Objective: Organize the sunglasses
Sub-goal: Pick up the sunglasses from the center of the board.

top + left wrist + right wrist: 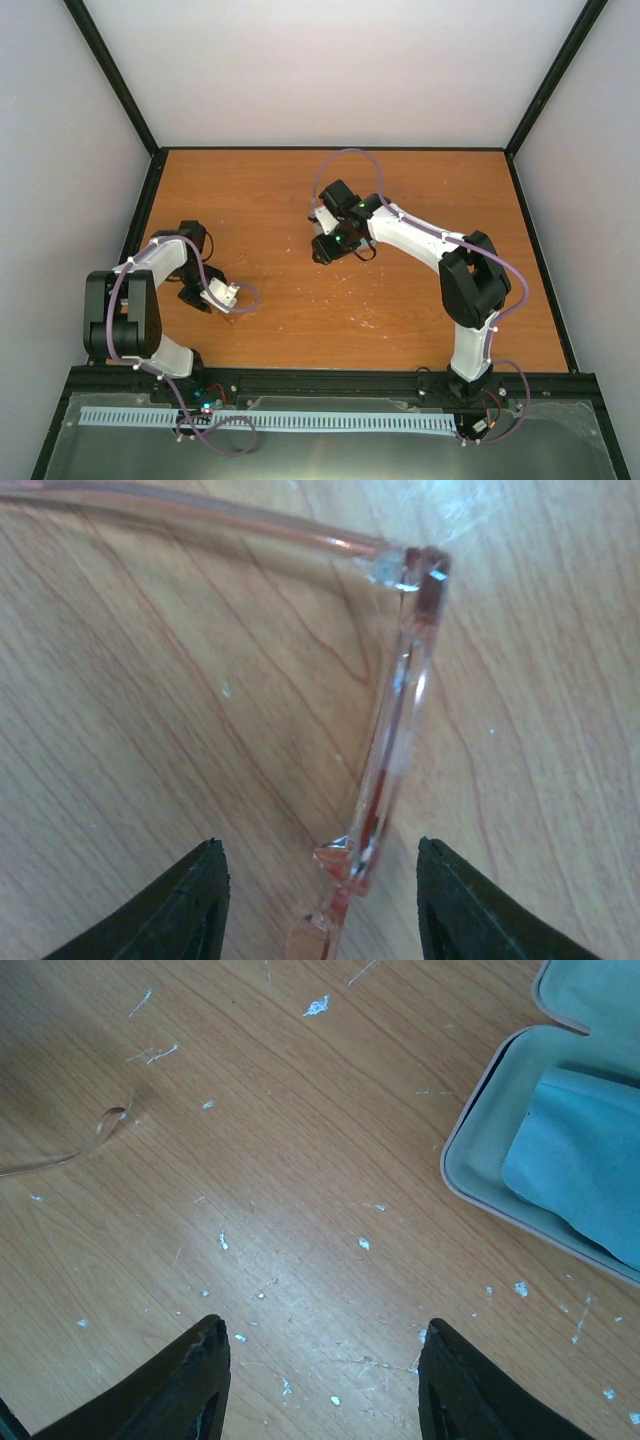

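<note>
The sunglasses [398,715], with a thin reddish-brown translucent frame, lie on the wooden table in the left wrist view. One temple runs along the top edge. My left gripper [320,910] is open, and the lower end of the frame stands between its fingers, touching neither. In the top view the left gripper [197,297] is low over the table's left side. My right gripper [322,1380] is open and empty over bare wood; in the top view it [322,250] is near the table's middle. A thin curved temple tip [108,1118] shows at the left of the right wrist view.
An open pale pink case [470,1175] lies at the upper right of the right wrist view, with a light blue cloth [585,1180] inside it. White flecks dot the wood. Black frame posts and grey walls enclose the table [300,190].
</note>
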